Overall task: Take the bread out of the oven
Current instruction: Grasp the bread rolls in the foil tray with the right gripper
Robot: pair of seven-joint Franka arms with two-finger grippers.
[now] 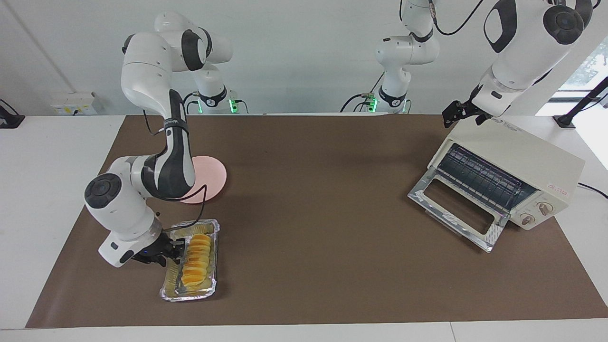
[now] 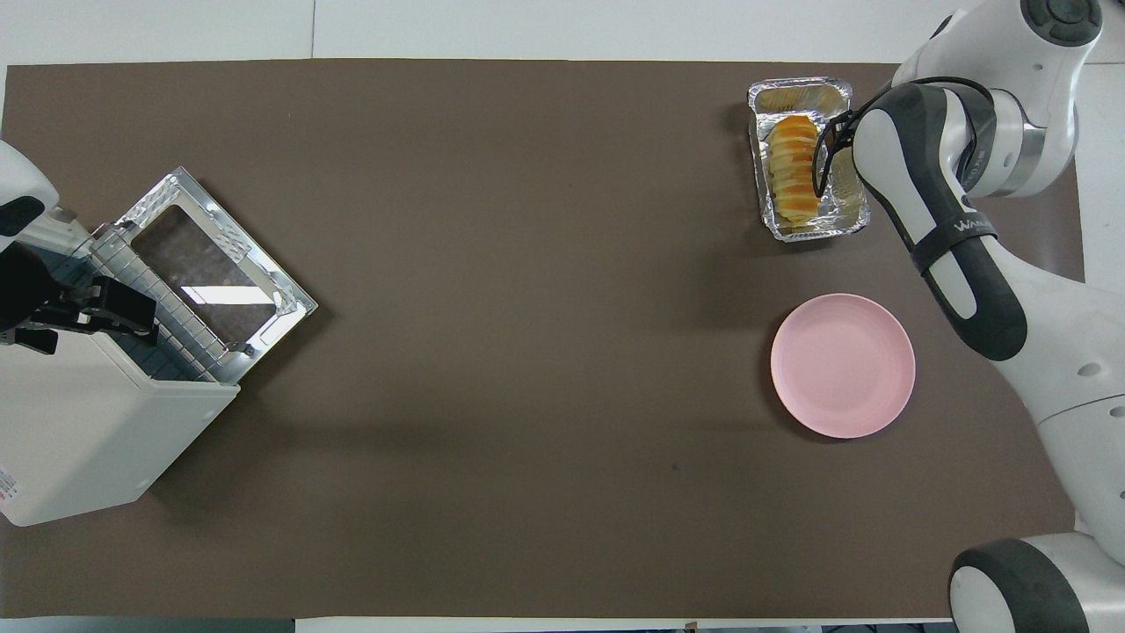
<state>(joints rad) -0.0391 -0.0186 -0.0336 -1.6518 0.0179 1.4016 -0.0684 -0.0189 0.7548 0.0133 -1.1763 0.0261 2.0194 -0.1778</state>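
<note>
The small golden-yellow ridged bread (image 1: 196, 261) lies in the crinkled silver foil tray (image 1: 171, 289) on the brown surface (image 1: 313, 199), well apart from the cream-white toaster oven (image 1: 532, 166) with its door dropped open. My right pincer (image 1: 176, 250) sits at the tray's long edge; I cannot tell its spread. My left pincer (image 1: 463, 114) waits over the oven's top.

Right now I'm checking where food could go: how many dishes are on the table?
2. The foil tray holds the bread at the right arm's end. The pink plate sits nearer the robots than the tray, partly hidden by the right arm.
</note>
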